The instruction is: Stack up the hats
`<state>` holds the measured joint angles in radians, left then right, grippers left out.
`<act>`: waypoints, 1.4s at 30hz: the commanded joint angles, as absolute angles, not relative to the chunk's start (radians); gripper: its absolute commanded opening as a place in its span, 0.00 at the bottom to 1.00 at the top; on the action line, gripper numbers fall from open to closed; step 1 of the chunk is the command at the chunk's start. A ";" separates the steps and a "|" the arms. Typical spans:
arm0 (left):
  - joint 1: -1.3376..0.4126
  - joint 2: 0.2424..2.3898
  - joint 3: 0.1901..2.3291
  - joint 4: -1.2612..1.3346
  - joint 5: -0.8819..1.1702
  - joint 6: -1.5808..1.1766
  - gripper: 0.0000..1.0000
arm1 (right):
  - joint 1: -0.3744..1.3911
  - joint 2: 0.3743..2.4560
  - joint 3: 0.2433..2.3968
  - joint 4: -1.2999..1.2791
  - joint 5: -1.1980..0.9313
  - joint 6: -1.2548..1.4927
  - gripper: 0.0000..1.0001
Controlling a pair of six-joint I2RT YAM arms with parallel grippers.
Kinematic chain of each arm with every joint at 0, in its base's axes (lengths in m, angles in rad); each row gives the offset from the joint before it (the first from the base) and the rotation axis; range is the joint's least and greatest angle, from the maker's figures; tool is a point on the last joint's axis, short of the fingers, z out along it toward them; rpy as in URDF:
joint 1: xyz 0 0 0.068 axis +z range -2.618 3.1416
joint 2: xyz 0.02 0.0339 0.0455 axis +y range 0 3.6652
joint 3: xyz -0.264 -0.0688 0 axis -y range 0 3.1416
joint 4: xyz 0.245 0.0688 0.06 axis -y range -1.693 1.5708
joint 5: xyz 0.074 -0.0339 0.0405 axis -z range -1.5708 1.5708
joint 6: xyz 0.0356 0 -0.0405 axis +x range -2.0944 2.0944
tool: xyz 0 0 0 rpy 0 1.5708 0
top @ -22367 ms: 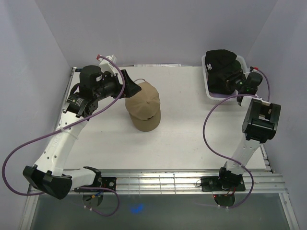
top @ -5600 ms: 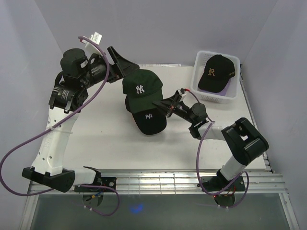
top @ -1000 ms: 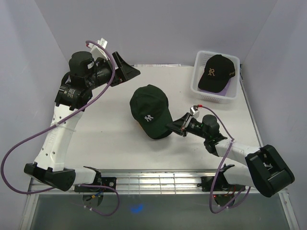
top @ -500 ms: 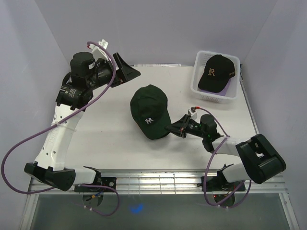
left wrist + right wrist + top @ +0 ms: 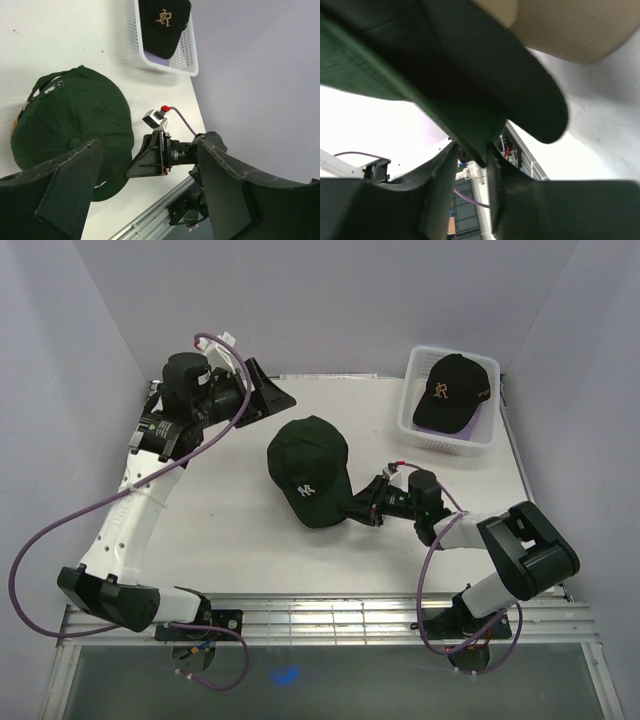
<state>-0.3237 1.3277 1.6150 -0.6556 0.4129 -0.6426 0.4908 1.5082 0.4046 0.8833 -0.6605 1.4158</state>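
Down it settles: the dark green cap (image 5: 308,465), riding high over the pile seconds ago, now covers it on the tabletop (image 5: 220,530), well out from the white basket (image 5: 440,444). The right fingers (image 5: 440,195) straddle its brim tip, narrowly parted, probably to square it up; whether they pinch it, I cannot tell. The left fingers (image 5: 55,195) hang wide apart and empty, farther from the basket, beyond the pile. A black cap (image 5: 452,390) waits in the basket.
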 commanded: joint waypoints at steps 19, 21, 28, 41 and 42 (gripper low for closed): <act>-0.319 1.384 1.580 -0.666 0.390 -0.568 0.87 | 0.364 1.158 0.508 0.135 -0.577 1.086 0.75; -0.318 1.384 1.591 -0.664 0.399 -0.566 0.87 | 0.336 1.114 0.515 0.092 -0.580 1.051 0.76; -0.316 1.384 1.635 -0.660 0.449 -0.554 0.87 | 0.047 1.086 0.733 -0.038 -0.681 0.944 0.78; -0.316 1.358 1.655 -0.634 0.540 -0.554 0.87 | -0.228 1.721 1.642 -0.305 -0.508 0.806 0.74; -0.316 1.359 1.663 -0.634 0.543 -0.554 0.87 | -0.241 1.788 1.681 -0.330 -0.499 0.790 0.74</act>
<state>-0.3222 1.3987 1.6165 -0.6571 0.5030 -0.5644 -0.2153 1.6810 1.5650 -0.1890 -0.5678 0.8715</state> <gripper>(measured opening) 0.868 0.743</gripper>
